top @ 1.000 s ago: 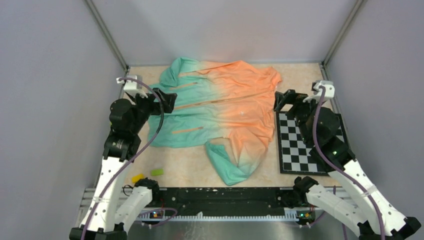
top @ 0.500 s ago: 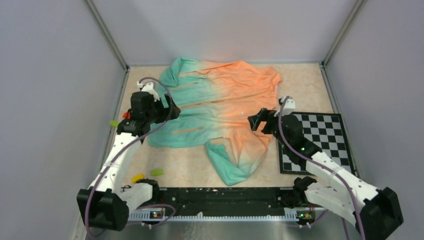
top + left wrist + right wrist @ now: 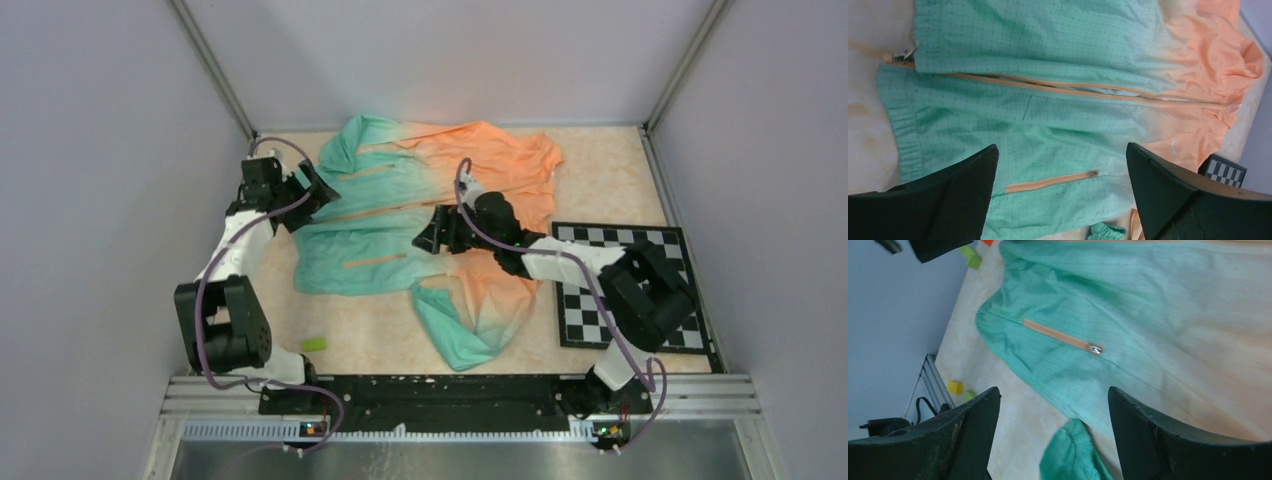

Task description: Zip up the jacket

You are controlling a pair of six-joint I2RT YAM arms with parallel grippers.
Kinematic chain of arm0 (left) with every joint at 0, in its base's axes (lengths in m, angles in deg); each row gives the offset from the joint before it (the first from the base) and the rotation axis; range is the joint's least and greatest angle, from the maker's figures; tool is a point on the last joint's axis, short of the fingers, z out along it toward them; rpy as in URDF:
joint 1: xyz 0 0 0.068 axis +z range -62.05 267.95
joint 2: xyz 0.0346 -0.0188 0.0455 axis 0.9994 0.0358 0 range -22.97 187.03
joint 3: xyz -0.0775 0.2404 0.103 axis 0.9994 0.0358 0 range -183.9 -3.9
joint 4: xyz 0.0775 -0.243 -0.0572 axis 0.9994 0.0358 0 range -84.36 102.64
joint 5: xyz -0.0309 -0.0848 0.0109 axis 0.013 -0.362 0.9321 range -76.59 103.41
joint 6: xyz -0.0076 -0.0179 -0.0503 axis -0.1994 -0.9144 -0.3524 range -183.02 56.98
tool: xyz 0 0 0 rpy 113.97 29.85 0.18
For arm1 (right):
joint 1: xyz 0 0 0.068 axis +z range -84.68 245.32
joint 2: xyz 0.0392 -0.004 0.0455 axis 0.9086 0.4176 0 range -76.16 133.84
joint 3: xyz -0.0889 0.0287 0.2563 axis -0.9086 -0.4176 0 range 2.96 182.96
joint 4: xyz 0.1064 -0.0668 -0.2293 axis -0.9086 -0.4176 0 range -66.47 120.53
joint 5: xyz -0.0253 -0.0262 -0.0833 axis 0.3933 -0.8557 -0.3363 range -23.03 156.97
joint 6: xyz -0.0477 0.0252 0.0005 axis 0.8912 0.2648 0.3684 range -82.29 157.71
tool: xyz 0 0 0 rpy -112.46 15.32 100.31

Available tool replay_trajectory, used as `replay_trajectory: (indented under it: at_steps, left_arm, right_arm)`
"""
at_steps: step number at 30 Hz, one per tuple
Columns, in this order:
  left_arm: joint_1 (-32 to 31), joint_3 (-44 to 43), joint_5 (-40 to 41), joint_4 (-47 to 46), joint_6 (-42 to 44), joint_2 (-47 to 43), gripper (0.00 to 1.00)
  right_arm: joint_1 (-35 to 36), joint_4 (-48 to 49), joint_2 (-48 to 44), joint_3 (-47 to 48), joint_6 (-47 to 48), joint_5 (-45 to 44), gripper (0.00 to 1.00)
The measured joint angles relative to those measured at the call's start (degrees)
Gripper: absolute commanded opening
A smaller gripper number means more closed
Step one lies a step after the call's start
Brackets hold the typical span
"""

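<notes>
You have the jacket [image 3: 480, 165] spread across the upper middle of the top view, teal at left and orange at right. Your left gripper [image 3: 320, 195] hangs at its teal left edge and your right gripper [image 3: 430, 238] over its centre, both with jaws wide apart, holding nothing.

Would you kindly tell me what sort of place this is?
Probably a robotics lab test cell: plain grey enclosure walls, a black-and-white calibration checkerboard on the beige tabletop, and a teal-to-orange fabric jacket spread out.
</notes>
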Motion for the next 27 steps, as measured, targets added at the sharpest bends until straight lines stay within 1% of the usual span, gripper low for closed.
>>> replay_trajectory:
  at_steps: [3,6,9,13,15,18,22,27]
  left_arm:
    - [0.2,-8.4,-0.7,3.1,1.4,8.7,0.99]
    - [0.8,-12.9,-0.2,5.1,2.9,12.5,0.99]
    - [2.6,-13.3,-0.4,6.5,3.7,13.0,0.99]
    - [4.1,-12.1,2.1,6.9,5.3,12.5,0.99]
    - [4.2,-9.9,3.1,6.6,5.9,11.2,0.99]
    - [4.2,-6.8,3.3,6.7,6.2,8.9,0.99]
    - [3.5,-6.7,3.3,6.3,6.5,7.6,0.99]
    - [3.0,-6.7,2.6,5.9,6.9,5.7,0.99]
  right_arm:
    - [2.4,1.7,7.9,7.2,0.0,3.6,0.74]
    - [4.5,1.7,15.5,15.0,0.3,5.1,0.70]
    - [6.5,0.5,22.3,23.1,0.5,5.3,0.70]
    - [8.3,-2.0,28.9,31.6,-0.3,3.5,0.71]
    - [9.0,-3.7,31.9,35.8,-3.7,0.3,0.71]
    - [9.8,-4.4,34.7,38.3,-13.1,-4.8,0.72]
    - [10.8,-5.1,37.7,39.8,-23.4,-10.5,0.71]
    - [12.7,-5.6,42.2,43.2,-33.6,-15.4,0.66]
